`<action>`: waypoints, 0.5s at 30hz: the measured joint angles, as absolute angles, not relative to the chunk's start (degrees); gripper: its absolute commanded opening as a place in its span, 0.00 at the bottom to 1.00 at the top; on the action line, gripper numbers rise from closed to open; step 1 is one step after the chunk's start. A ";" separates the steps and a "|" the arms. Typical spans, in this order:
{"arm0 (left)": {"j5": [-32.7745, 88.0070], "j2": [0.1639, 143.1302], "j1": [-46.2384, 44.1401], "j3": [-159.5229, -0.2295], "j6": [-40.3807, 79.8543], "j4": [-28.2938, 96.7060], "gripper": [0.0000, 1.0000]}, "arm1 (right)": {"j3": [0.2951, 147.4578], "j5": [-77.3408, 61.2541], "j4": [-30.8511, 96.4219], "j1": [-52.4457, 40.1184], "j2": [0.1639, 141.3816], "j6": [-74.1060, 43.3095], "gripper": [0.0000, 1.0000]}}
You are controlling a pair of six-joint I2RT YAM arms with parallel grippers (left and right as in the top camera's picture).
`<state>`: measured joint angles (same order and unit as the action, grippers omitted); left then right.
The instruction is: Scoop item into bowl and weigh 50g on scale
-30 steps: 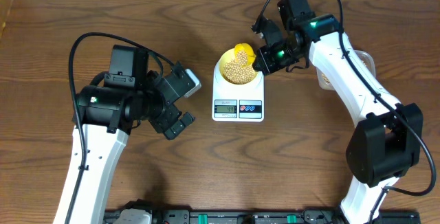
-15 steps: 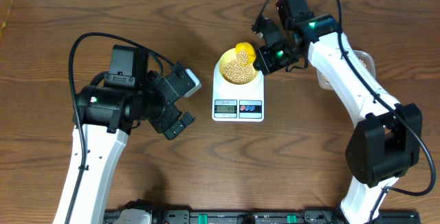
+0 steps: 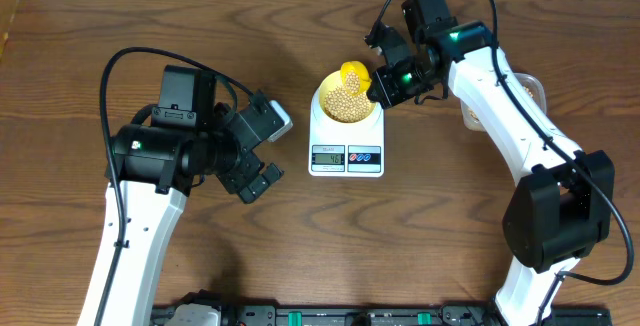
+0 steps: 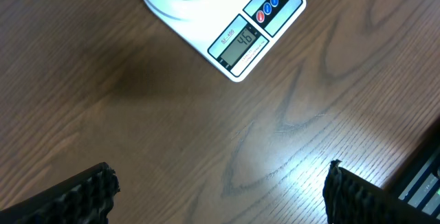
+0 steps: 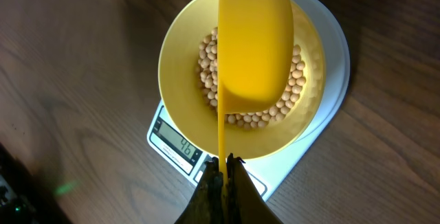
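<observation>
Overhead view: we are reading the scene from above the table [image 3: 300,236] downward. The right arm is reaching over the scale [image 3: 345,156], which is sitting mid-table with its display facing the robot. The left claw [image 4: 218,200] is hanging over bare wood to the left of the scale, its jaws spread wide and carrying nothing. The bowl [image 5: 179,66] is resting centred on the scale platform. The right claw [image 5: 223,183] is pinching narrow on the thin handle of the scoop [image 5: 254,45], whose cup is hovering directly above the bowl. The inside of the cup is partly hidden from us. The beans [image 5: 297,80] are lying in the bowl in a shallow heap. The display is showing 46, so we are judging the load a few grams short.

Handling: we are treating the beans as hard, smooth, light and free-rolling. They are likely to pour readily and bounce off rims, so we are not advising a direct claw grasp. We are advising taking them only with the scoop, gripped near the handle end and tilted gently. The bowl is looking light and liable to slide, so we are advising no contact with it.
</observation>
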<state>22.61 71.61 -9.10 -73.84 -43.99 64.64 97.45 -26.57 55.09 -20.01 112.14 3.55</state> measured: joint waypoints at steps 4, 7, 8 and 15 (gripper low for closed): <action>22.61 71.61 -9.10 -73.84 -43.99 64.64 0.98 | 97.45 -26.59 55.09 -20.01 112.14 3.55 0.01; 22.61 71.61 -9.10 -73.84 -43.99 64.66 0.98 | 97.47 -26.59 55.09 -20.01 112.14 3.55 0.01; 22.61 71.61 -9.10 -73.84 -43.99 64.64 0.98 | 97.45 -26.59 55.07 -20.01 112.14 3.55 0.01; 22.61 71.61 -9.10 -73.84 -43.99 64.64 0.98 | 97.47 -25.39 56.77 -21.12 112.14 5.04 0.01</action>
<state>22.61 71.61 -9.10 -73.84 -43.99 64.64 97.47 -25.39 56.77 -21.12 112.14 5.04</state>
